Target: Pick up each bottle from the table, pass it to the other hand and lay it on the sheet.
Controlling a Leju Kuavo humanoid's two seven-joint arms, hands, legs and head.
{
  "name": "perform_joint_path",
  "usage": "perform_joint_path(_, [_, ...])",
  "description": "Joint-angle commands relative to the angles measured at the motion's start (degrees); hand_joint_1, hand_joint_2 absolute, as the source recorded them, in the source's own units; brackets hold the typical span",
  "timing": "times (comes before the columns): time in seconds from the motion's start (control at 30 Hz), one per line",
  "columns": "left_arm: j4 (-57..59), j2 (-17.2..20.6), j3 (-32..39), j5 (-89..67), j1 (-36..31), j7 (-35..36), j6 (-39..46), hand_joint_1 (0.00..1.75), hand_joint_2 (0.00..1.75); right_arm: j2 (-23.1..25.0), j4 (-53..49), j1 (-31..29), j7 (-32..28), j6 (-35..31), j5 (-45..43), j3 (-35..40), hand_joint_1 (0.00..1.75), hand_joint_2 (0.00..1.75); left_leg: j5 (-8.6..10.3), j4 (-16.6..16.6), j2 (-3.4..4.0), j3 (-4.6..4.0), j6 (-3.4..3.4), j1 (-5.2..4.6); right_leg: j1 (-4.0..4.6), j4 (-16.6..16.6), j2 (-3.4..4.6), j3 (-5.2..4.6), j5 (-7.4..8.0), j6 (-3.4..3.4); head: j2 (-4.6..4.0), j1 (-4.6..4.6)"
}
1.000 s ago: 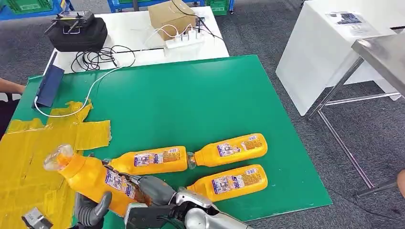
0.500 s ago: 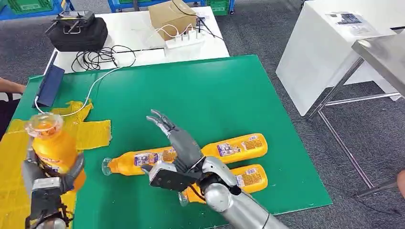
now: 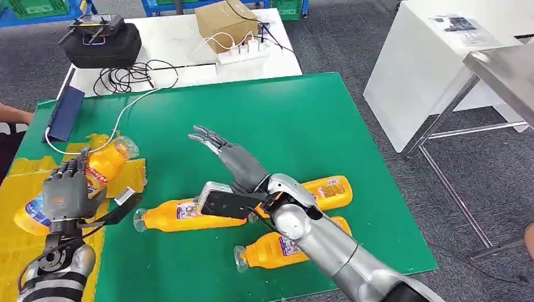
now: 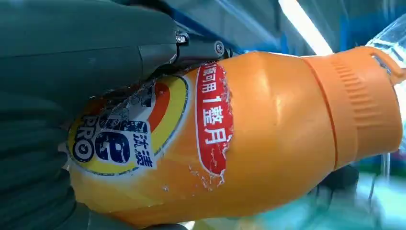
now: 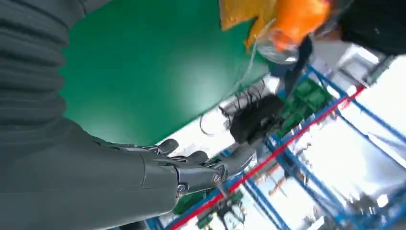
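Note:
My left hand (image 3: 63,192) grips an orange bottle (image 3: 107,160) with a clear cap, tilted low over the yellow sheet (image 3: 25,245) at the table's left. Up close, the same orange bottle (image 4: 249,139) lies across my left hand (image 4: 57,76), its torn label facing the camera. My right hand (image 3: 230,160) hovers over the green table (image 3: 283,119) with fingers spread and nothing in it; its fingers (image 5: 191,167) are extended. Three more orange bottles lie on the table: one (image 3: 170,217) beside the right wrist, one (image 3: 327,189) behind the arm, one (image 3: 267,251) nearest me.
A blue flat object (image 3: 63,113) and a white cable (image 3: 126,110) lie at the table's far left corner. Behind stands a white table (image 3: 182,44) with a black bag (image 3: 101,41), a cardboard box (image 3: 223,22) and a power strip (image 3: 245,53). A person's arm (image 3: 12,114) is at the left edge.
My left hand took the bottle from the right, carried it left and tipped it down over the yellow sheet. My right hand let go and rose, fingers spread.

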Motion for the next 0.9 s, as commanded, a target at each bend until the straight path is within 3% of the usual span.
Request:
perform_joint_path(0.03, [25.6,4.5,-5.7,0.0,-10.9,-0.4,-2.3,1.75,1.75,0.4,11.0,-7.8,1.2,1.7,-1.1,5.9,0.0,1.75,-0.05,0.0,-0.29,0.22,0.15,0.0,-0.02,0.0,0.09,0.2,-0.1,-0.11,0.0,0.0])
perform_joint_path(0.23, [32.1,5.8,-7.6,2.4,-12.9,-5.6,-12.4,1.75,1.75,0.8,22.5,-13.9,3.1,9.0,-4.4,11.3,0.0,1.75,-0.05,0.0,-0.17,0.18,0.13,-0.01,-0.03,0.0,0.18,0.17,-0.05,-0.08,0.0,0.0])
perform_joint_path(0.27, [32.5,6.4,-8.6,2.3,-13.6,-6.3,-13.7,0.21,0.0,1.4,25.2,-15.1,3.5,10.3,-5.1,12.4,0.0,1.75,-0.01,0.0,-0.14,0.05,0.09,-0.02,-0.03,0.0,0.1,0.06,-0.03,-0.06,0.0,0.0])
perform_joint_path(0.3, [32.7,6.4,-8.3,3.0,-13.8,-7.0,-14.2,0.0,0.0,1.7,26.2,-15.4,3.7,10.9,-5.5,12.6,0.0,1.75,-0.03,0.0,-0.28,0.16,0.14,-0.03,-0.05,0.0,0.1,0.17,-0.08,-0.1,0.0,0.0])
perform_joint_path(0.43, [33.4,7.0,-8.4,8.3,-17.1,-14.5,-20.4,0.0,0.0,3.9,35.0,-17.5,5.0,13.4,-7.6,15.8,0.0,1.75,0.01,0.0,-0.33,0.14,0.11,-0.01,-0.04,0.1,0.1,0.15,-0.02,-0.12,0.0,0.0])
perform_joint_path(0.57, [33.4,7.1,-8.6,8.4,-17.7,-14.6,-21.2,0.0,0.0,4.1,35.5,-17.4,4.9,13.1,-7.6,16.0,0.0,1.75,0.12,0.0,-0.37,0.02,0.07,0.0,-0.01,0.1,-0.05,0.07,-0.01,-0.05,0.0,0.0])
perform_joint_path(0.9, [31.7,7.0,-4.7,24.9,-19.9,-29.0,-33.7,0.0,0.0,7.2,41.5,-17.1,5.1,13.5,-7.4,20.2,0.0,1.75,0.12,0.0,-0.44,0.08,0.11,-0.01,-0.03,0.1,-0.05,0.13,-0.03,-0.08,0.0,0.0])
